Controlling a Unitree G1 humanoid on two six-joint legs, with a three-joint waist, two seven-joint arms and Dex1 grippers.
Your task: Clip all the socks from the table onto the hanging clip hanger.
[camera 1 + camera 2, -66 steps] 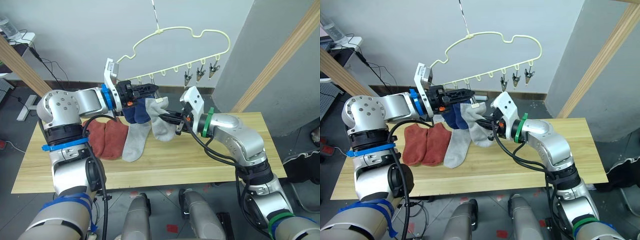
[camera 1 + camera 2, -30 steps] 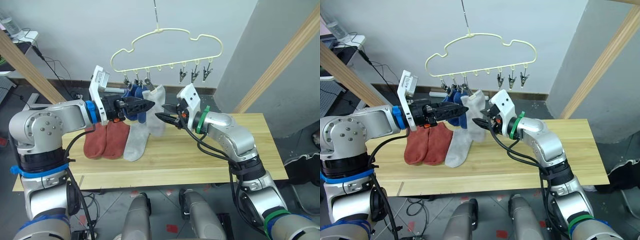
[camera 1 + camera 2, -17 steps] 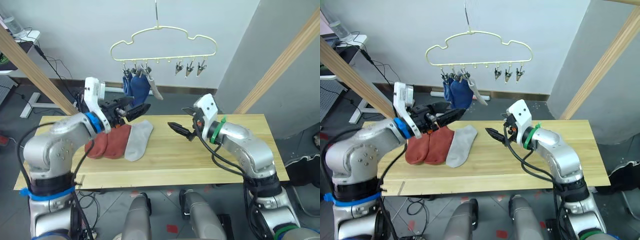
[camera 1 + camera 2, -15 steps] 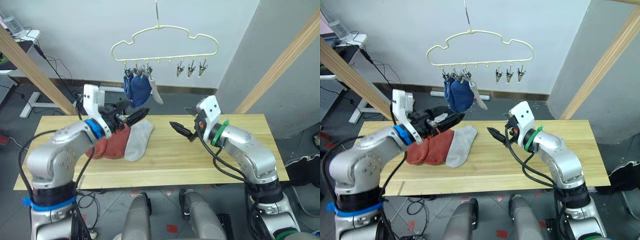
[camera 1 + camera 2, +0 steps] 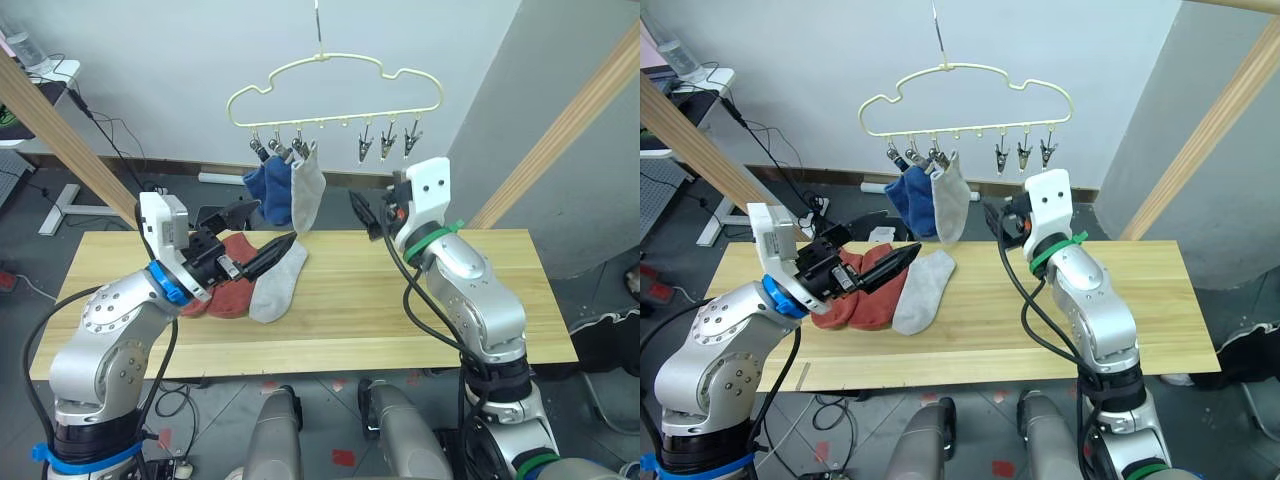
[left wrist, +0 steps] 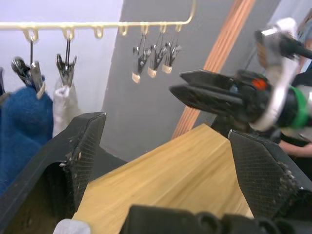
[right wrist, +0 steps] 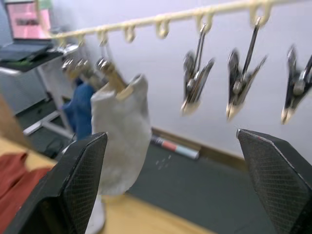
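On my screen, nearest first: the left black two-fingered gripper [image 5: 262,258] is held level well above the long light wooden plank table [image 5: 400,320], fingers spread wide with nothing between them. Under it lie two rust-red knit ankle socks [image 5: 225,285] side by side and one light grey knit ankle sock [image 5: 275,285], long axes running roughly from me toward the far edge, the grey one's far end leaning to my right. Since half a second ago the right black two-fingered gripper [image 5: 362,213] has moved forward and slightly up to just below the clips; its fingers stand well apart, empty. Farthest: the thin cream-yellow cloud-outlined wire clip hanger [image 5: 335,95], bottom bar running left to right. Its three left clips hold two blue knit socks [image 5: 268,195] and a second light grey sock [image 5: 308,190] hanging straight down; three bare metal clips [image 7: 197,80] hang to their right.
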